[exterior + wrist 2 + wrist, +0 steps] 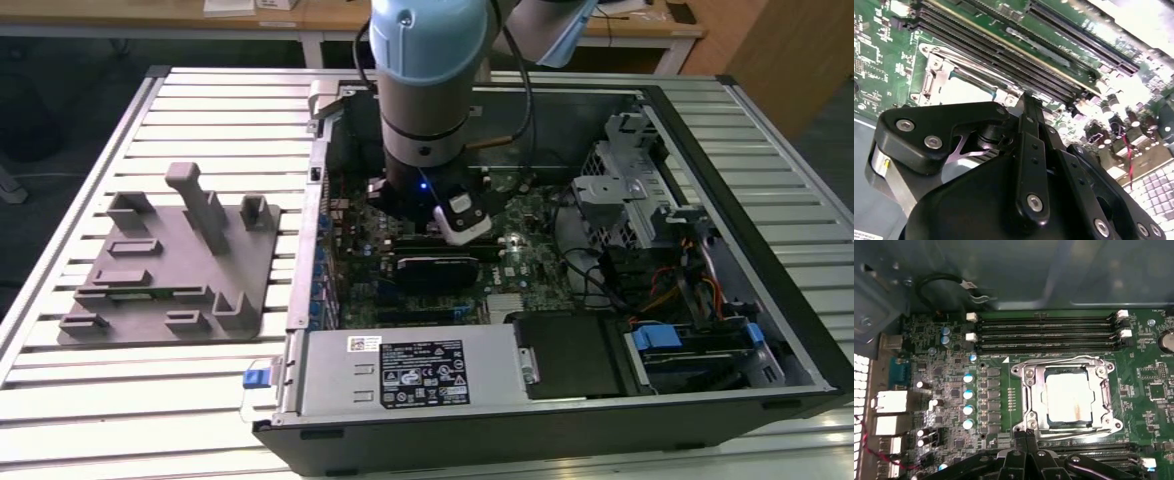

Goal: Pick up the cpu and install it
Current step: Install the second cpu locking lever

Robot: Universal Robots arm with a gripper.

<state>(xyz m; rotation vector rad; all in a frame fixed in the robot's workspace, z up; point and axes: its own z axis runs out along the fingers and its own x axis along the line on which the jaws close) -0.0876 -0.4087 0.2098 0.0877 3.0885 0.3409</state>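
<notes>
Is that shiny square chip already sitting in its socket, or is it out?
In. The cpu lies flat inside the socket frame on the motherboard, with the end effector nearby, holding nothing.

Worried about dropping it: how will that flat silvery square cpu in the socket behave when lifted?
The flat silvery square cpu looks thin and rigid, so probably stiff and light. Its smooth metal top may be slippery. It lies flat inside the metal socket frame, so won't roll.

You are looking at a slatted pale metal table that takes up most of the exterior view. Beyond its far edge stands a wooden desk on white legs, over dark floor. Past the table's far corner, at the exterior view's right, a wooden panel rises.
</notes>
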